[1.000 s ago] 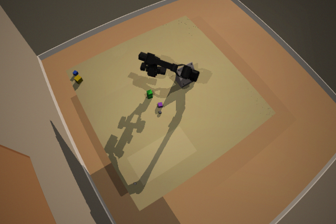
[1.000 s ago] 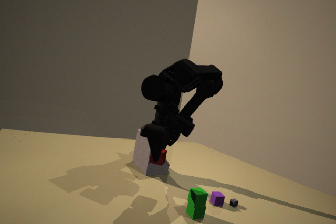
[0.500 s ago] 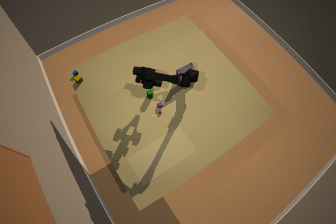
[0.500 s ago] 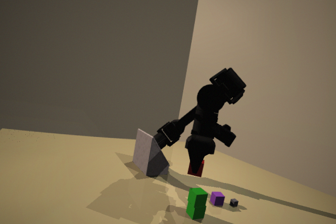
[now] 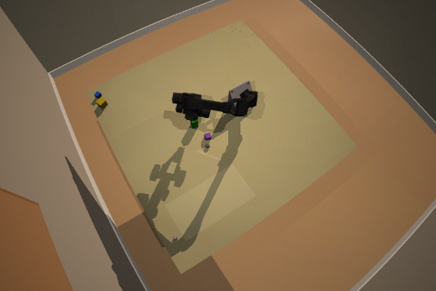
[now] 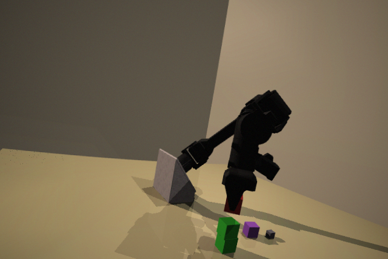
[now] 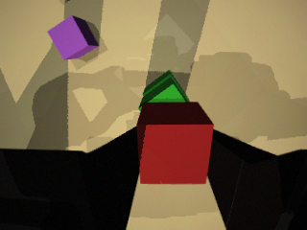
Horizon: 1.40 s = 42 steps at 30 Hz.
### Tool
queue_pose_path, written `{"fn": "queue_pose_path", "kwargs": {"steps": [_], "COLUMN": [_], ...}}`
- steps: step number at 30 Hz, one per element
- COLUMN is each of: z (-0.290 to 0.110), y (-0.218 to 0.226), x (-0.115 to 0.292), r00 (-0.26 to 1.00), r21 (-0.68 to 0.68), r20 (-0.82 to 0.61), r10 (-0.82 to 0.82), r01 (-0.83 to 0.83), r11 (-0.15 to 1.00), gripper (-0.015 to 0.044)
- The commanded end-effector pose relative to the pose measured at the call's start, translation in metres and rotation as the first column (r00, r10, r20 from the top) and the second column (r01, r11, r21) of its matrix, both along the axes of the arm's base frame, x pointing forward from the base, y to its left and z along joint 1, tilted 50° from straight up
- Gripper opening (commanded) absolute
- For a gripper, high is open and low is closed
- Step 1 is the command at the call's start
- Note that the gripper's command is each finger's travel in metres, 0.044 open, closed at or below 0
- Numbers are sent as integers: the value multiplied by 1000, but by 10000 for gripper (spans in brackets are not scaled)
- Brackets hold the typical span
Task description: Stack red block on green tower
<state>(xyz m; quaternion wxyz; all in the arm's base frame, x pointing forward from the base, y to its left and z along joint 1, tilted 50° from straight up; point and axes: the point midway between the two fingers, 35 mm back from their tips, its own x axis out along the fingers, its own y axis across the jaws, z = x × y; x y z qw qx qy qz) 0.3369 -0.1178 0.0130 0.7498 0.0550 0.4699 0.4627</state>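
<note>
My gripper [image 6: 233, 207] [image 7: 170, 131] [image 5: 192, 116] is shut on the red block [image 6: 237, 206] [image 7: 176, 152] and holds it in the air. The green tower [image 6: 227, 235] [image 5: 194, 124] [image 7: 165, 92], two green blocks stacked, stands upright on the mat. In the wrist view the tower's top shows just beyond the red block's upper edge, partly hidden by it. In the exterior view the red block hangs a little above the tower's top and slightly to the right of it. In the top view the arm hides the red block.
A purple block [image 6: 251, 228] [image 5: 208, 135] [image 7: 73, 36] and a small dark cube [image 6: 270, 234] [image 5: 207, 146] lie just right of the tower. A grey wedge base [image 6: 170, 177] [image 5: 239, 89] stands behind. A blue block [image 5: 97, 94] and a yellow block [image 5: 101, 102] lie far off at the mat's edge.
</note>
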Motion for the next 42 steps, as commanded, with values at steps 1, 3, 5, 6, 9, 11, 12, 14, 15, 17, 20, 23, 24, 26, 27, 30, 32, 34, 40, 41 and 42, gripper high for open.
{"fn": "queue_pose_path", "kwargs": {"steps": [1,3,5,6,9,11,12,14,15,17,20,23,24,26,27,30,32,34,40,41,42], "z": [-4,-10,-15,-17,-17,-17,-17,-17,-17,-17,-17,-17,-17,-16,-14,-18,-18,-18,-18,-18,-18], "y": [6,12,18,20,20,20,20,21,21,21,21,21,21,19,17,20,20,20,20,20,20], "x": [2,3,4,4,4,4,4,4,4,4,4,4,4,4,4,4,4,4,4,4,4], "r00": [1000,1000,1000,1000,1000,1000,1000,1000,1000,1000,1000,1000,1000,1000,1000,1000,1000,1000,1000,1000,1000], "r21": [1,2,2,2,2,2,2,2,2,2,2,2,2,2,2,0,0,0,0,0,0], "r20": [3,3,3,3,3,3,3,3,3,3,3,3,3,3,3,3,3,3,3,3,3], "r10": [-10,-10,-10,-10,-10,-10,-10,-10,-10,-10,-10,-10,-10,-10,-10,-4,-4,-4,-4,-4,-4], "r01": [10,10,10,10,10,10,10,10,10,10,10,10,10,10,10,4,4,4,4,4,4], "r11": [1000,1000,1000,1000,1000,1000,1000,1000,1000,1000,1000,1000,1000,1000,1000,1000,1000,1000,1000,1000,1000], "gripper": [0,0,0,0,0,0,0,0,0,0,0,0,0,0,0,79,131,184,341,367,394]}}
